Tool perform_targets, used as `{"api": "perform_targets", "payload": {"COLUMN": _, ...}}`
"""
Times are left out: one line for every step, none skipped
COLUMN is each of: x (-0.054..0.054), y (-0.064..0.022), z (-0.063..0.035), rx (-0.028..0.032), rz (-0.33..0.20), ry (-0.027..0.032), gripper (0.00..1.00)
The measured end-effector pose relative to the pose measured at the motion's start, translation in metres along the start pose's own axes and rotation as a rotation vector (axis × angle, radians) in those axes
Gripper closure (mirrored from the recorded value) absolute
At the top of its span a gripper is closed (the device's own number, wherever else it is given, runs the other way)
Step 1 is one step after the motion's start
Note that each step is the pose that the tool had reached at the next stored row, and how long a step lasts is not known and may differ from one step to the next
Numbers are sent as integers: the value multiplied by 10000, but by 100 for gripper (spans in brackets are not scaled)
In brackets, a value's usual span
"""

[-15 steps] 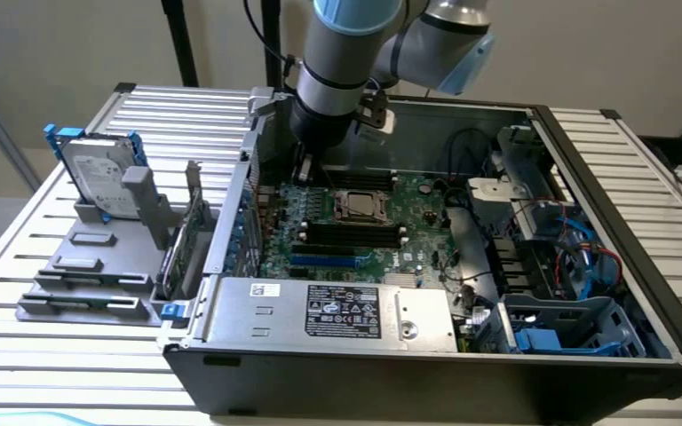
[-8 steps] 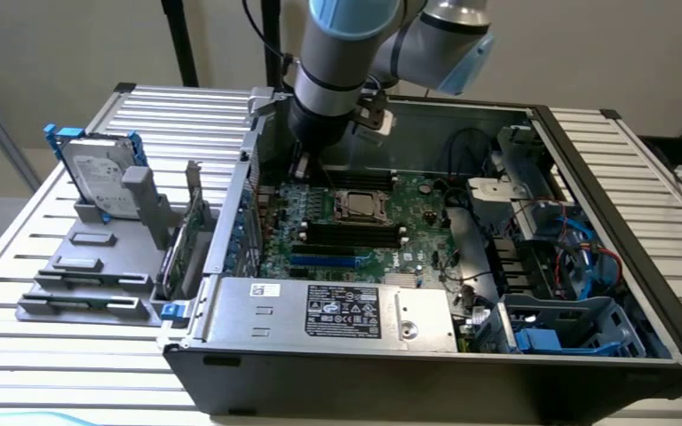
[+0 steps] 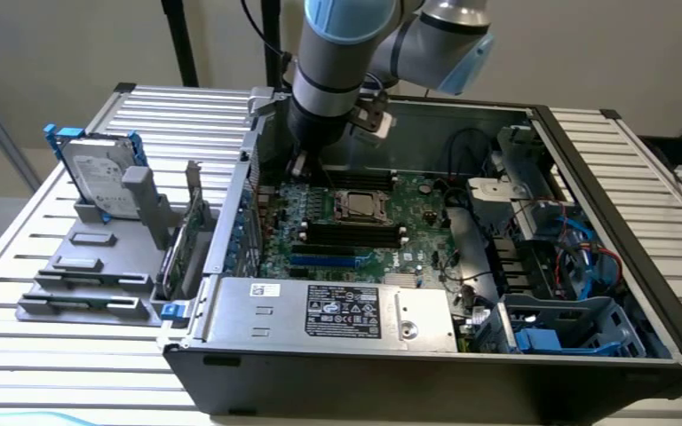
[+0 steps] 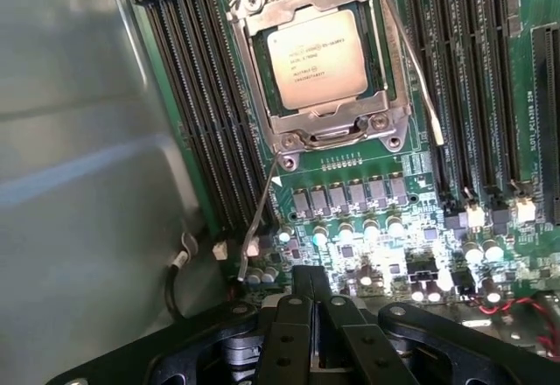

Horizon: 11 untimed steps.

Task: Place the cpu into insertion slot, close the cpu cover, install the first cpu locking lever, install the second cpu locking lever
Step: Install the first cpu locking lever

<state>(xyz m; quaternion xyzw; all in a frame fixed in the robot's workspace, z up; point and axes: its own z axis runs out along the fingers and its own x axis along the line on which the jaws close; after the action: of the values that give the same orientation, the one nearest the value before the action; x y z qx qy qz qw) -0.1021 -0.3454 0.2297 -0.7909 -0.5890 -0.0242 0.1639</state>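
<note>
Silvery cpu point(image 4: 317, 57) sits in insertion slot point(image 4: 260, 63) on green motherboard point(image 4: 490, 254); cpu cover point(image 4: 337, 128) lies closed over it. Near locking lever point(image 4: 260, 219) and far locking lever point(image 4: 411, 61) seemingly unlatched. Gripper point(image 4: 312, 273) by far locking lever, fingers pressed together, empty.

- Robotics lab or test workshop, set up for computer assembly work.
- Industrial robot arm point(image 3: 335, 53), grey with pale blue joint caps, reaches down into an open desktop computer case point(image 3: 436, 377).
- The case lies on its side on a slatted metal bench point(image 3: 638, 160). Its green motherboard point(image 3: 418, 200) is exposed, with the cpu point(image 4: 317, 57) in plain sight.
- A loose hard drive point(image 3: 95, 173) stands in a grey fixture tray point(image 3: 81, 266) beside the case.
- Plain pale wall behind, with black stand poles point(image 3: 181, 44).
</note>
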Motion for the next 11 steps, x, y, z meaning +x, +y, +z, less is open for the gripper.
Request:
{"api": "perform_targets", "payload": {"x": 0, "y": -2, "z": 0, "rx": -15, "rz": 104, "ry": 54, "gripper": 89}}
{"api": "perform_targets", "payload": {"x": -1, "y": -3, "z": 0, "rx": -29, "rz": 205, "ry": 106, "gripper": 89}}
{"api": "perform_targets", "payload": {"x": -1, "y": -5, "z": 0, "rx": -43, "rz": 306, "ry": 157, "gripper": 89}}
{"api": "perform_targets", "payload": {"x": -2, "y": -6, "z": 1, "rx": -57, "rz": 404, "ry": 209, "gripper": 89}}
{"api": "perform_targets", "payload": {"x": -2, "y": -8, "z": 1, "rx": -70, "rz": 502, "ry": 262, "gripper": 89}}
{"api": "perform_targets", "payload": {"x": -3, "y": -9, "z": 1, "rx": -84, "rz": 605, "ry": 318, "gripper": 89}}
{"api": "perform_targets", "payload": {"x": -3, "y": -11, "z": 2, "rx": -97, "rz": 702, "ry": 370, "gripper": 89}}
{"api": "perform_targets", "payload": {"x": -4, "y": -13, "z": 2, "rx": -109, "rz": 800, "ry": 422, "gripper": 89}}
{"api": "perform_targets", "payload": {"x": -4, "y": -14, "z": 2, "rx": -121, "rz": 896, "ry": 477, "gripper": 89}}
{"api": "perform_targets", "payload": {"x": -5, "y": -16, "z": 2, "rx": -134, "rz": 995, "ry": 532, "gripper": 89}}
{"api": "perform_targets", "payload": {"x": -5, "y": -17, "z": 2, "rx": -146, "rz": 1093, "ry": 585, "gripper": 89}}
